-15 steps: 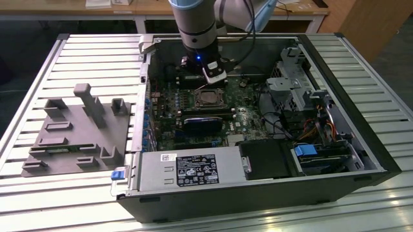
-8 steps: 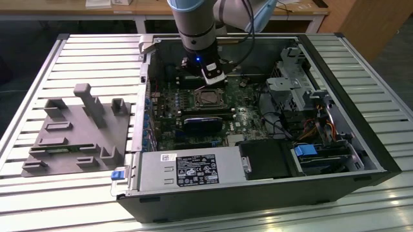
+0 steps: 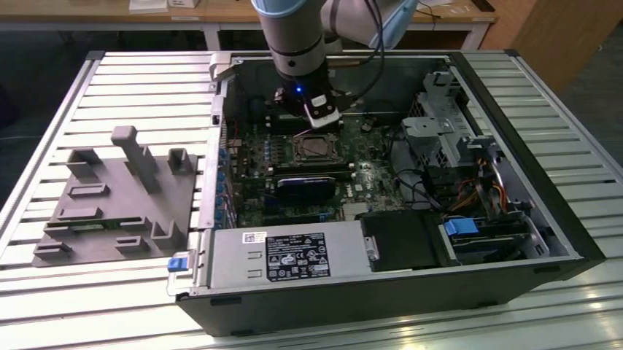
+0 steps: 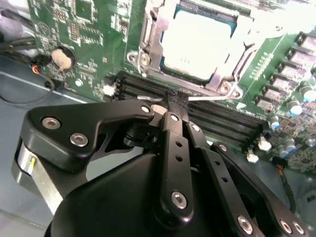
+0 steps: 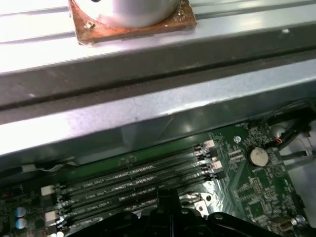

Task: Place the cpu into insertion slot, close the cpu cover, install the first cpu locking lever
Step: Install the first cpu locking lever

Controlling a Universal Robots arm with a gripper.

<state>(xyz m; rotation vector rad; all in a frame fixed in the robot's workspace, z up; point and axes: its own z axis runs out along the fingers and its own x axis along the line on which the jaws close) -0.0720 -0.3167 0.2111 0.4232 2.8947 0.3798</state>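
The arm reaches down into an open computer case (image 3: 506, 240) that lies on its side on a slatted metal worktop (image 3: 127, 80). In the exterior view the tool (image 3: 324, 121) hangs just above the far edge of the processor socket on the green motherboard (image 3: 375, 182).

In the second wrist view the tool (image 4: 173, 101) has its black fingers (image 4: 170, 129) pressed together, the tips meeting over a thin silvery lever (image 4: 212, 98) that runs along the row of black memory slots (image 4: 217, 118) beside the socket. The tips are at the lever, but they do not pinch it.

The cpu (image 4: 202, 42) sits flat in the socket, its pale metal top showing through the square window of the cpu cover (image 4: 148, 42). The cover lies down over the chip, framing it on all sides. In the exterior view the cpu (image 3: 316, 148) is a small grey square near the middle of the board, just in front of the tool.

A round coin battery (image 4: 62, 58) sits on the board away from the socket, with thin wires close to it. To the exterior view's left of the case, a grey moulded fixture (image 3: 117, 200) with upright posts rests on the worktop. A silver power supply (image 3: 282, 257) fills the near side of the case.
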